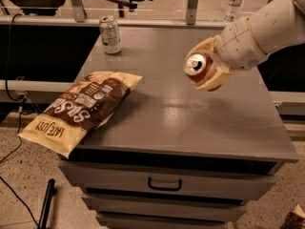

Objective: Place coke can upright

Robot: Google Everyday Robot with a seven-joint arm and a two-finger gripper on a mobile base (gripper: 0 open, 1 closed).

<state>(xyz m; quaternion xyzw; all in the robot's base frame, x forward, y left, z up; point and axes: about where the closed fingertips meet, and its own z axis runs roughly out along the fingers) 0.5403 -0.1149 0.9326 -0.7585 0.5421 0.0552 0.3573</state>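
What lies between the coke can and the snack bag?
Only bare cabinet top, seen in the camera view; the gripper holds the coke can in the air above it.

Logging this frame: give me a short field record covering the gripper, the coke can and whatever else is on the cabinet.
gripper: right of centre, raised above the cabinet top, closed around the coke can
coke can: held in the air, tipped over, silver top facing the camera, not touching the surface
silver can: upright, back left corner
chip bag: lying flat at the left edge, partly overhanging it
task status: coke can not yet set down upright
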